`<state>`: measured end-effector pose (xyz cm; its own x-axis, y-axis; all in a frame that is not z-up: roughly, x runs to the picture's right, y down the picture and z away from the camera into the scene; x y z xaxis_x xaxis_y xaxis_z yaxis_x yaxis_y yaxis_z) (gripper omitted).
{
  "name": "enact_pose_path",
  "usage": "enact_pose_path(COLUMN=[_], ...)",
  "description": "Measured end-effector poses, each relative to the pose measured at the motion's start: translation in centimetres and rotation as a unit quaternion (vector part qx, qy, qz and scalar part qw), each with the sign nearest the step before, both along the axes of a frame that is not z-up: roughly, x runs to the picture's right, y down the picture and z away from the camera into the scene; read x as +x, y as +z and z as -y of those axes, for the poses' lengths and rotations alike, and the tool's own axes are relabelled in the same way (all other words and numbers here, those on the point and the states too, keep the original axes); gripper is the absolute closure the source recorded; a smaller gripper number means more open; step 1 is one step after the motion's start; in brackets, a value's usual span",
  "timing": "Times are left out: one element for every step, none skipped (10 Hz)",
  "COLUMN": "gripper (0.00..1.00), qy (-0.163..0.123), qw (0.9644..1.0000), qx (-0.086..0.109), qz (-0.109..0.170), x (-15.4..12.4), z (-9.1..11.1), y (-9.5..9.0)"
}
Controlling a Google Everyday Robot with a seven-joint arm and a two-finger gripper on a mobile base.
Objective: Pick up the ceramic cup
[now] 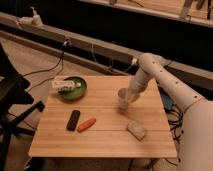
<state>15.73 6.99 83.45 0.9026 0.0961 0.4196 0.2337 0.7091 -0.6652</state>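
No readable text, label or number is showing anywhere; the gripper [129, 98] is sitting at the ceramic cup [123, 99].

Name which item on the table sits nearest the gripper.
The white ceramic cup, right at the gripper near the table's far right. The green bowl, black remote and orange carrot lie farther left.

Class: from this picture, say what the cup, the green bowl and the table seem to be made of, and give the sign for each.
Cup: probably ceramic, pale, plain and matte; the end effector is at its right side. Bowl: smooth, even green, so plastic or glazed ceramic; the look leaves it open. Table: light wood, maybe bamboo, with plank lines running along the top and a dull sheen.
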Motion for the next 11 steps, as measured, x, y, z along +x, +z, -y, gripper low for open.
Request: enact_pose_path(gripper=[0.99, 1.00, 1.00, 1.00, 1.00, 1.00, 1.00, 1.00, 1.00, 1.00, 0.97], qy=[0.005, 0.009, 0.015, 0.021, 0.025, 0.030, 0.034, 0.039, 0.047, 0.052, 0.058], qw=[1.0000, 0.9999, 0.9998, 0.9994, 0.9990, 0.9981, 0.9969, 0.9947, 0.9917, 0.9893, 0.9864], qx=[0.005, 0.009, 0.015, 0.026, 0.037, 0.053, 0.070, 0.093, 0.117, 0.132, 0.150], qz=[-0.001, 0.000, 0.001, 0.004, 0.007, 0.010, 0.013, 0.020, 0.027, 0.032, 0.035], x=[0.0, 0.0, 0.0, 0.1, 0.0, 0.0, 0.0, 0.0, 0.0, -0.1, 0.0], z=[0.1, 0.2, 0.3, 0.8, 1.4, 2.3, 3.5, 5.0, 6.5, 7.3, 7.9], y=[-0.1, -0.1, -0.4, -1.1, -2.0, -3.4, -5.0, -7.2, -9.5, -10.7, -11.9])
